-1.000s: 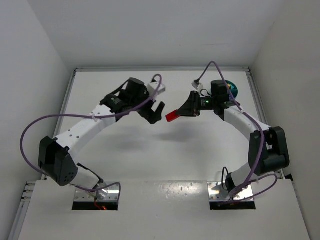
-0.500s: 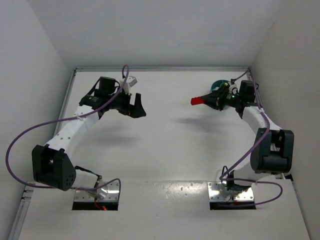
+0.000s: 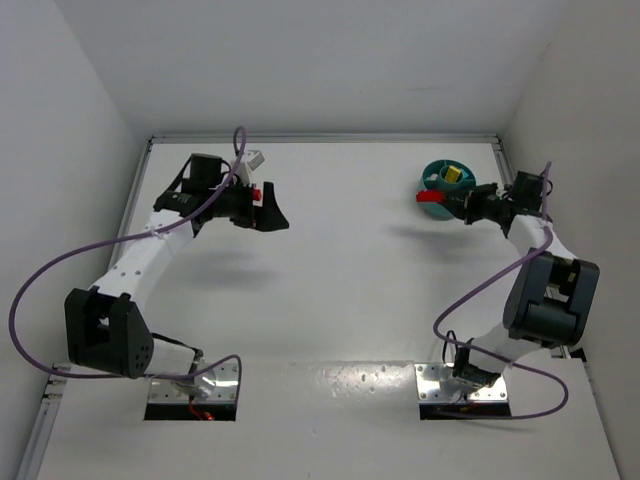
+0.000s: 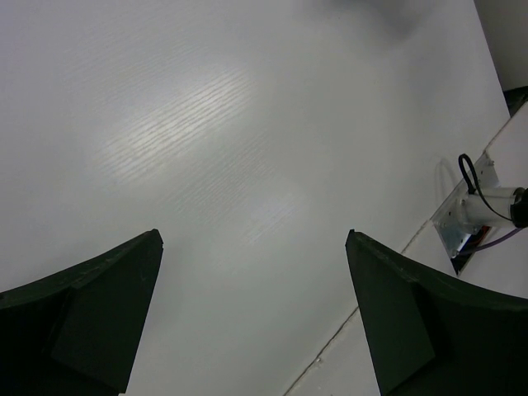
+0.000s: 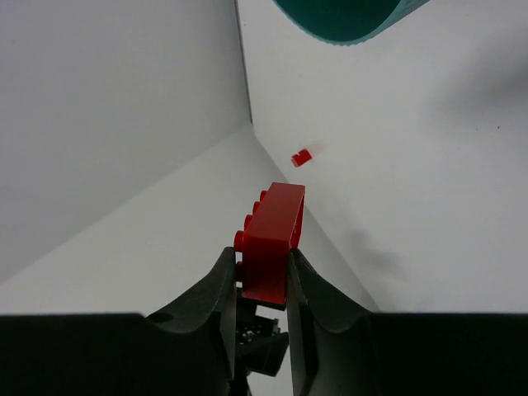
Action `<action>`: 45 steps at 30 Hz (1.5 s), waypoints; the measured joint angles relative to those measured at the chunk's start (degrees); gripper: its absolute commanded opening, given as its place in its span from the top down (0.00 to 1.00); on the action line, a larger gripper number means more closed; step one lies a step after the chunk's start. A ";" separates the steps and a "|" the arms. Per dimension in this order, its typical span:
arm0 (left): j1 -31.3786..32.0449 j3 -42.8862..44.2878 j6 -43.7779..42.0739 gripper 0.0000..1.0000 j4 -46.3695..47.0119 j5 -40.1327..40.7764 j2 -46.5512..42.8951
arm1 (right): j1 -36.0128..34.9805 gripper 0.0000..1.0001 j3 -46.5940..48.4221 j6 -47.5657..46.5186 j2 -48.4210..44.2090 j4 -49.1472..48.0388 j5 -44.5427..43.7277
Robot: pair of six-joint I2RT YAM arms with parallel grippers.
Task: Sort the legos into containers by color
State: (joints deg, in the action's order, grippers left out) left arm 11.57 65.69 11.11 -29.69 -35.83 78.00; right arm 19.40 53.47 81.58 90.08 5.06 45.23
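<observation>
My right gripper [image 5: 262, 260] is shut on a long red lego [image 5: 274, 239], which sticks out past the fingertips. From above, this red lego [image 3: 430, 197] hangs just left of the round teal container [image 3: 440, 166], near its front rim, with the right gripper [image 3: 447, 201] to the right of it. A yellow lego [image 3: 452, 174] lies inside the tub. The tub's rim [image 5: 346, 21] shows at the top of the right wrist view. A small red lego [image 3: 257, 193] lies on the table by my left gripper [image 3: 270, 211] and appears again far off [image 5: 302, 156]. The left gripper [image 4: 252, 239] is open over bare table.
White walls [image 3: 90, 110] close the table in on the left, back and right. The near table edge and an arm's metal base plate [image 4: 470, 216] with cable show in the left wrist view. Purple cables [image 3: 60, 260] loop beside both arms.
My right arm has swung right and back, carrying the red lego from the table's middle to the tub. The left arm has drawn back to the left, its gripper still open.
</observation>
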 measured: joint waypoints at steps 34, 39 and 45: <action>-0.92 -1.29 -4.04 0.00 0.61 -4.76 1.27 | 0.66 1.00 36.79 -103.67 14.67 35.65 9.57; -0.92 -1.29 -4.26 0.00 0.61 -4.68 1.27 | -1.03 1.00 33.16 -103.41 14.73 31.15 5.66; -0.92 -1.29 -4.44 0.00 0.61 -4.63 1.27 | -4.68 1.00 33.03 -102.77 15.82 28.06 0.63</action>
State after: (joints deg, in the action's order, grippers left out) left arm 10.66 64.40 6.68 -29.08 -40.47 79.26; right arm 14.72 86.50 -21.19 105.91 33.12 45.87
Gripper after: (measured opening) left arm 0.995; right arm 0.242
